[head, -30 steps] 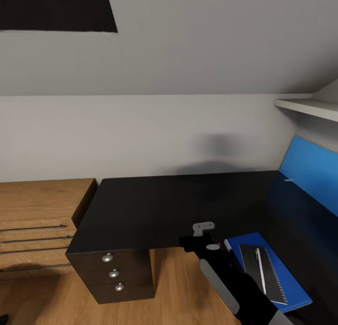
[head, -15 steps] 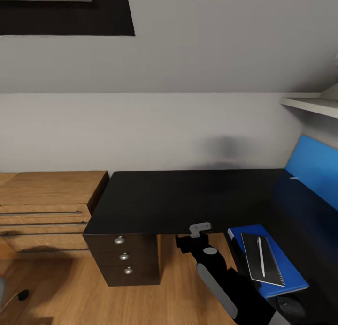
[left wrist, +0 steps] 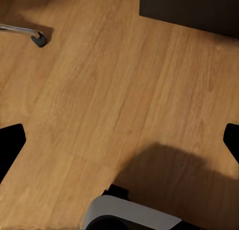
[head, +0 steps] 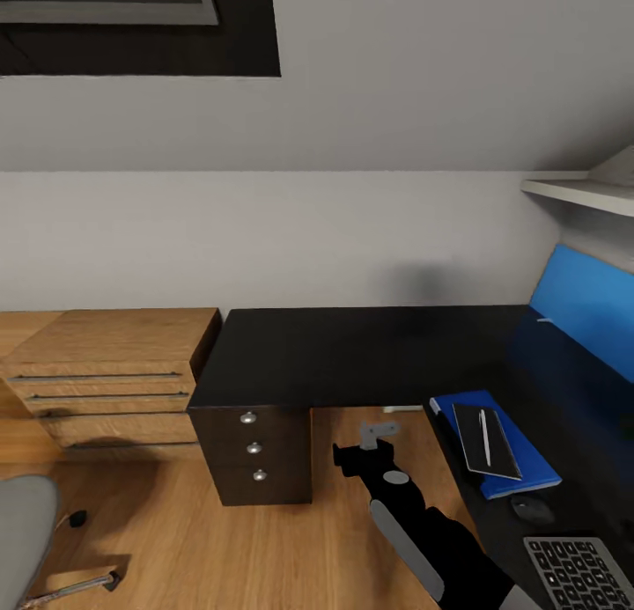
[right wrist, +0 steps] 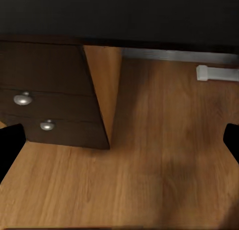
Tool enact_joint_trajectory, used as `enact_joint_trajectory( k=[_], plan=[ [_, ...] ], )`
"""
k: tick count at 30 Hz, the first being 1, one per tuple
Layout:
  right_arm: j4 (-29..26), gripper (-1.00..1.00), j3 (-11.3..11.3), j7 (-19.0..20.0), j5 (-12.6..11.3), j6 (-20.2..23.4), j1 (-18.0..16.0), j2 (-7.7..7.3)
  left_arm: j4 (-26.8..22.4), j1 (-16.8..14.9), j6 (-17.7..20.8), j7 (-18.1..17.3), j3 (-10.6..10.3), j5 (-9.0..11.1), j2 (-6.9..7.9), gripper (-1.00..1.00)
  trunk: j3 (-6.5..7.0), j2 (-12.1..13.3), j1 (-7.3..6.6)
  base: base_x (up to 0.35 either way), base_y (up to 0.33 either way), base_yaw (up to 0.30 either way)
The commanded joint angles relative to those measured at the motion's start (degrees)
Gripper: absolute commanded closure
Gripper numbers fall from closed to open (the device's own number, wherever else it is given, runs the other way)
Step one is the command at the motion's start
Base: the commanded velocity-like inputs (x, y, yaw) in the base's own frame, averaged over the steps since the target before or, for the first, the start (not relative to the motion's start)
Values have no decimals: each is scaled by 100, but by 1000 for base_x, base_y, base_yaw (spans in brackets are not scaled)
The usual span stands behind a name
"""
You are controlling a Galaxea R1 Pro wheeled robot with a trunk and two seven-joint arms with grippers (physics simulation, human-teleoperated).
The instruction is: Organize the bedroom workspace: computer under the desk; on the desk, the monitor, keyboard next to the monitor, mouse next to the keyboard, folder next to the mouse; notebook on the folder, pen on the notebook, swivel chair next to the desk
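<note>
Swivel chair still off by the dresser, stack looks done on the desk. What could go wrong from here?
1. The swivel chair sits away from the desk, its wheeled base on bare floor: a push could likely roll or spin it off course.
2. The right arm is extended in front of the desk edge; turning the base could clip the drawer unit.
3. A bump to the desk might roll the pen off the notebook on the folder.

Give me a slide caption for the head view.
Black desk holding a pen on a notebook on a blue folder, beside mouse and keyboard.
</note>
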Motion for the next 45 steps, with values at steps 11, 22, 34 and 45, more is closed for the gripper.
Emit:
enact_joint_trajectory(
  k=[11,22,34,45],
  plan=[
    [569,-100,239,-52,-57,-608,-8,124,1,-5,-11,52,11,-62,10,-100,-7,-6,-2,-286,136,0],
    [1975,-100,410,-38,-49,-1535,-8,565,1,-4,4,52,-3,-66,-5,-100,-7,-6,-2,-56,14,0],
    [5391,-100,972,838,-99,-3246,21,1193,-48,-3,987,0,10,-55,-25,-100,118,274,-156,-2,0,0],
    [6639,-100,964,1654,-370,-4272,150,1210,-990,-6,1262,-698,4,-54,-142,-100,316,716,-398,0,0,49]
  ],
)
